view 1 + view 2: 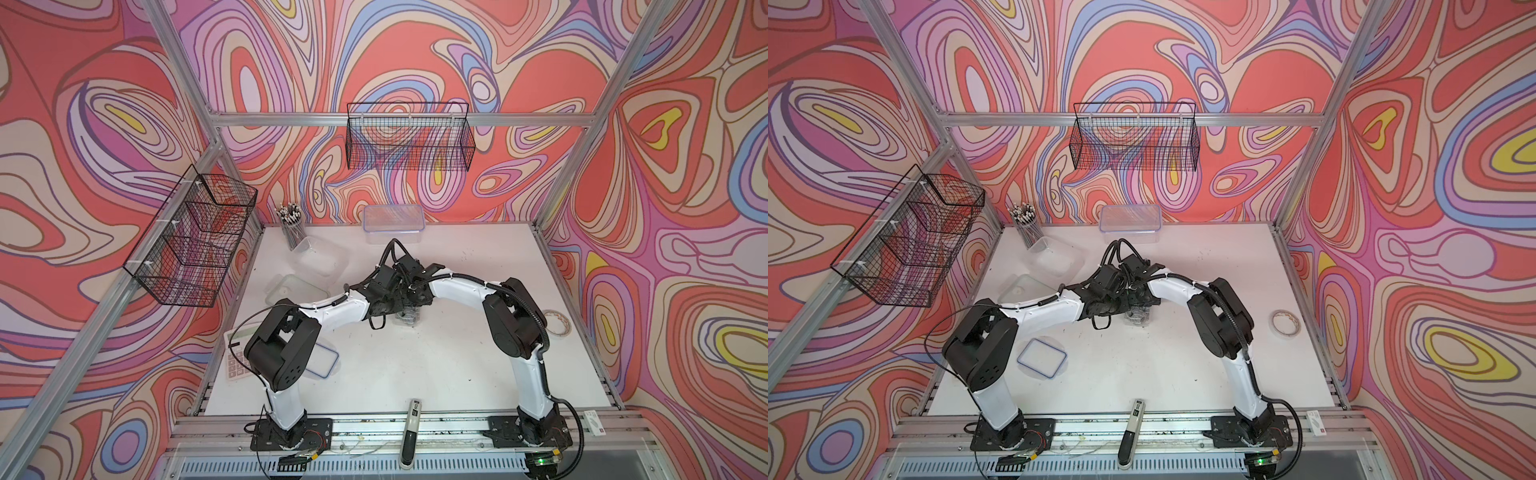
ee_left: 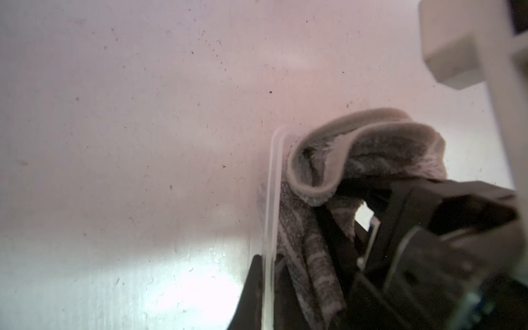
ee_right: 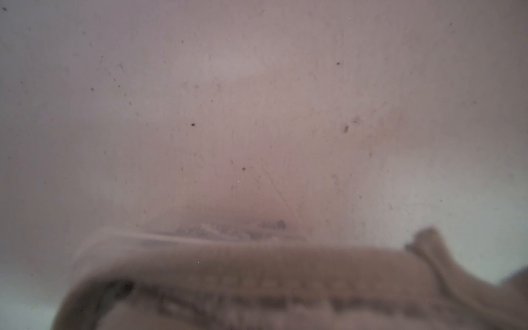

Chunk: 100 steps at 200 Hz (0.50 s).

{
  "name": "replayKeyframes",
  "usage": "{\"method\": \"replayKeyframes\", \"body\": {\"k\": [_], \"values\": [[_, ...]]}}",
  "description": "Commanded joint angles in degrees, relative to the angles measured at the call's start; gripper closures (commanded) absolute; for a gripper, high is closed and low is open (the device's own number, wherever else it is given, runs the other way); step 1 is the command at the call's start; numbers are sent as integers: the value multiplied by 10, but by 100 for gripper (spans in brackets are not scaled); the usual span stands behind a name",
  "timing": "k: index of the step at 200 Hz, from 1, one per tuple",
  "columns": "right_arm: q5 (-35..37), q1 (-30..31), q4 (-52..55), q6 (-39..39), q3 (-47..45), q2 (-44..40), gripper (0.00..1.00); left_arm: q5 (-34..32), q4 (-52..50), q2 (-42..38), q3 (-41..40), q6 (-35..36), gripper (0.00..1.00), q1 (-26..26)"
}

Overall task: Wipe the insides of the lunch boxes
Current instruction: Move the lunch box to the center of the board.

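Left tool [image 2: 267, 291]: clamped shut on wall of small box [image 1: 409, 314], mid table [image 1: 457, 353].
Right tool [image 2: 351, 197]: pinched cloth [image 2: 357, 151] inside it.
Remaining, likely: open medium box [image 1: 318, 255]; large box [image 1: 393, 222], lidded, at back.

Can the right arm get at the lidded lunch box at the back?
Probably yes: only bare table lies between the right arm and the lidded lunch box, but the right gripper holds the cloth.
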<state>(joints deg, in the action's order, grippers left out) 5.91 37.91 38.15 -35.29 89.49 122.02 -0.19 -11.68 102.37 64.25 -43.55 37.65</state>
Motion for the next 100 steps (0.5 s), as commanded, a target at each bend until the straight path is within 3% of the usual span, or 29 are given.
{"method": "replayKeyframes", "body": {"k": [1, 51, 100], "values": [[-53, -2, 96, 56, -36, 11, 100, -49, -7, 4, 29, -2, 100, -13], [-260, -1, 67, 107, -39, 35, 100, -7, 30, 28, 48, 1, 100, -15], [-311, -5, -56, 8, -34, 56, 100, 27, 46, 35, 41, -16, 100, -5]]}}
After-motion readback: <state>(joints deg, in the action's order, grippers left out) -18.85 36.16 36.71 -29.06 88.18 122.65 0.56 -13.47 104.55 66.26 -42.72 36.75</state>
